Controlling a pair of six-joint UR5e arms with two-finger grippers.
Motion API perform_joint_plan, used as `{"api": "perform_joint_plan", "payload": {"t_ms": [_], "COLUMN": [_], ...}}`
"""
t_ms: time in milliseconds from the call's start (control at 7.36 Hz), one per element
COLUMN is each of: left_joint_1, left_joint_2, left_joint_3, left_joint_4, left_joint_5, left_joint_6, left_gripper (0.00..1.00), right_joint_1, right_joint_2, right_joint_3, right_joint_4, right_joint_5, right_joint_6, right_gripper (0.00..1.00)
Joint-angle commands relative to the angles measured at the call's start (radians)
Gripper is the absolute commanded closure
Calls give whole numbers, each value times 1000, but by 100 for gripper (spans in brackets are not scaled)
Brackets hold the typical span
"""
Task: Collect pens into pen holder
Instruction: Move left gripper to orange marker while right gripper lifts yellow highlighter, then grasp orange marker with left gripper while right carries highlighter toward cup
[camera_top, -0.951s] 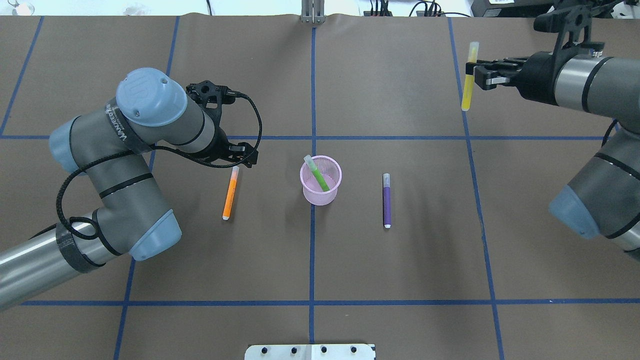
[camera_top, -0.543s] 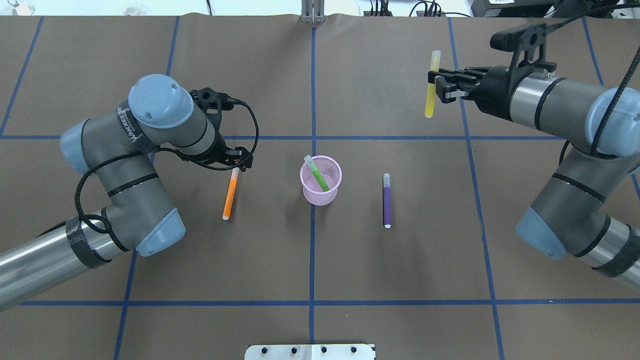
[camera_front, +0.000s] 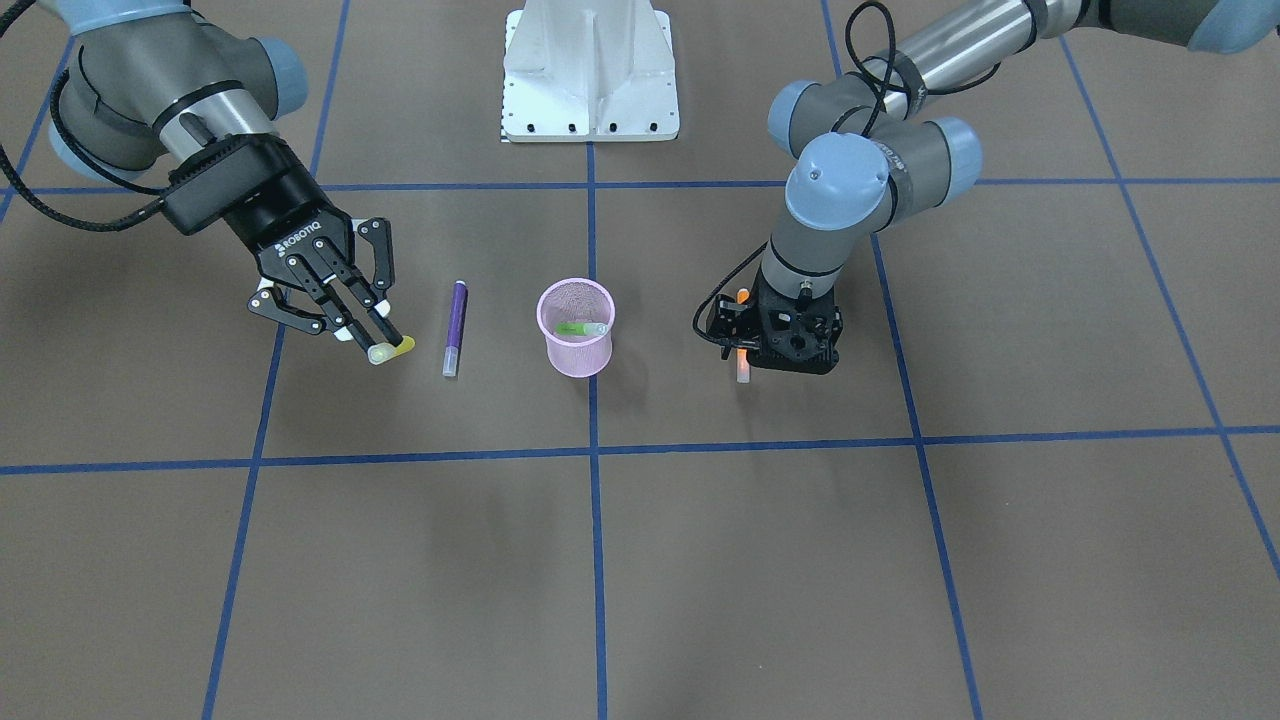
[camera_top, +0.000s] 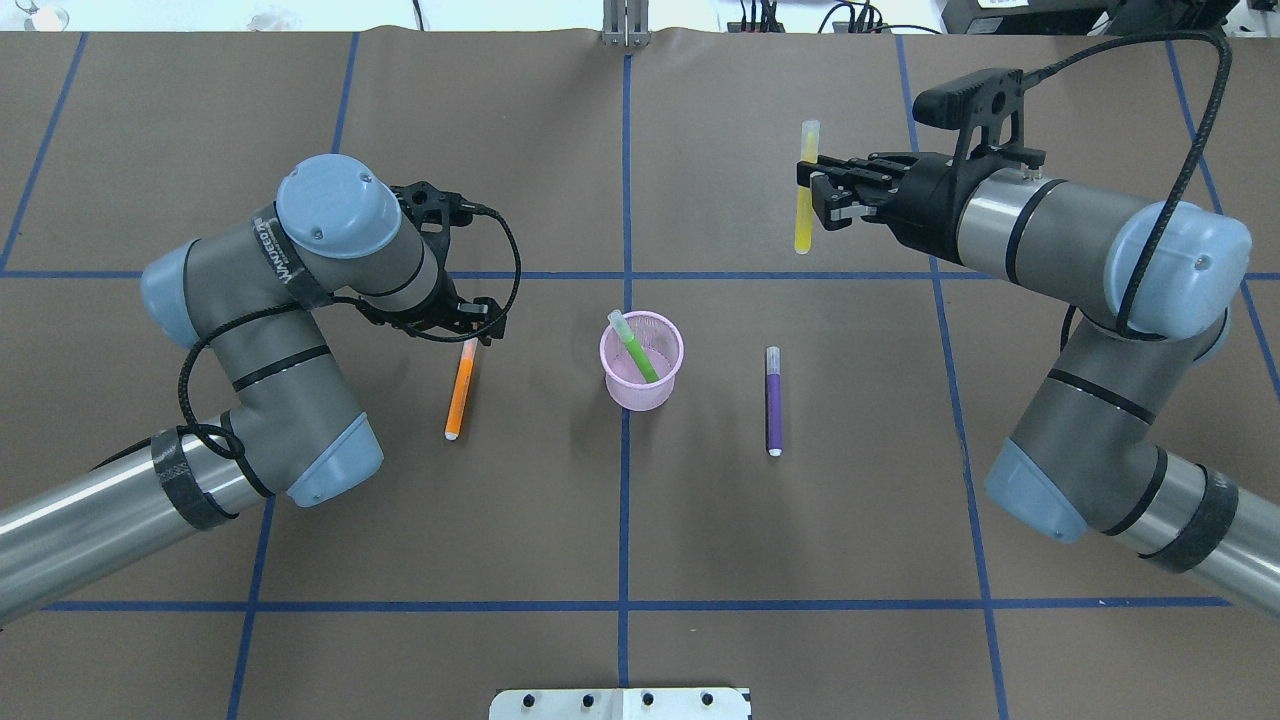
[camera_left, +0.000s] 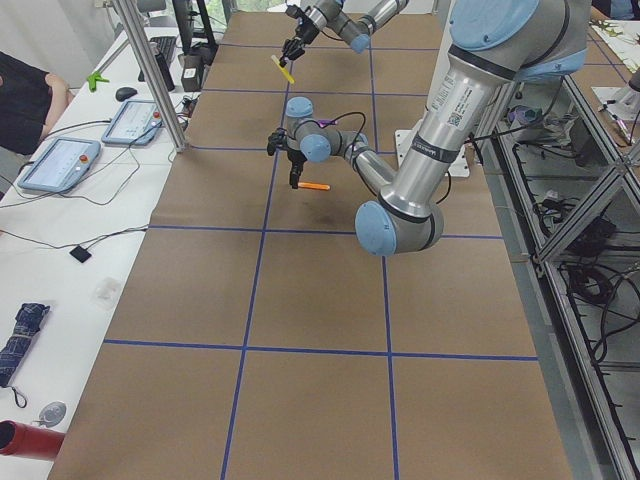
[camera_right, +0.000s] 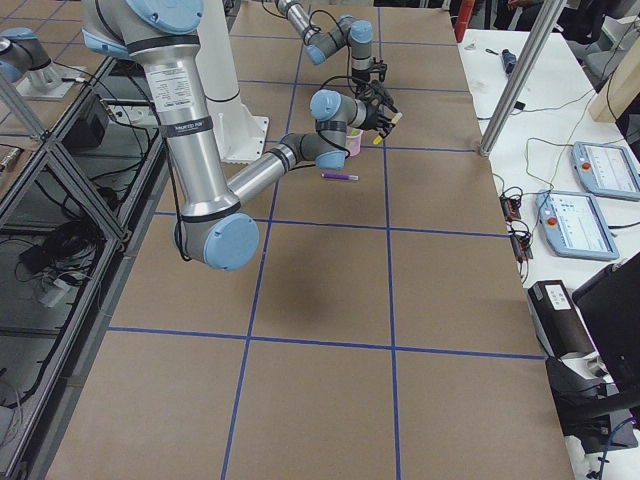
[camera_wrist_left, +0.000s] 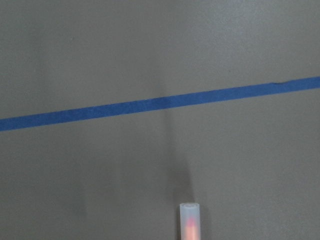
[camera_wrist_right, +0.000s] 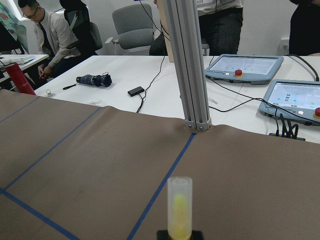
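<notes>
Gripping a yellow pen (camera_top: 801, 232) tight in the right pincer (camera_top: 806, 192), up in the air, well apart from the pink pen holder (camera_top: 640, 395). Hanging the left pincer (camera_top: 484, 328) over the cap end of the orange pen (camera_top: 459, 395); cannot tell if open or closed. With a green pen (camera_top: 637, 357) leaning inside the holder and a purple pen (camera_top: 772, 405) flat on the counter (camera_top: 800, 540) near it.

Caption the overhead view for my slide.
Right gripper holds a yellow pen aloft; green pen leans in the pen holder; orange pen and purple pen lie flanking it.
</notes>
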Motion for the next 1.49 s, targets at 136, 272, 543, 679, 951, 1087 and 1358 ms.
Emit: {"api": "perform_joint_plan", "payload": {"t_ms": [136, 272, 543, 679, 951, 1087, 1358], "left_joint_1": [18, 21, 22, 22, 22, 22, 22], "left_joint_2": [-33, -31, -30, -30, -30, -30, -27], "left_joint_3": [38, 41, 53, 53, 52, 52, 52], "left_joint_4": [-3, -1, -3, -3, -3, -3, -3], "left_joint_5": [1, 1, 1, 1, -1, -2, -2], "left_joint_6": [-6, -4, 0, -1, -1, -3, -1], "left_gripper": [18, 21, 24, 25, 33, 33, 37], "right_joint_1": [-38, -43, -59, -61, -66, -67, -70], "right_joint_2": [16, 21, 42, 49, 58, 58, 62], "right_joint_3": [-6, -7, -10, -10, -10, -9, -10], "right_joint_4": [-4, -7, -12, -14, -41, -41, -41], "right_joint_5": [-20, -17, -20, -19, -19, -19, -20], "right_joint_6": [-5, -5, -5, -5, -5, -5, -5], "right_gripper": [100, 100, 100, 100, 100, 100, 100]}}
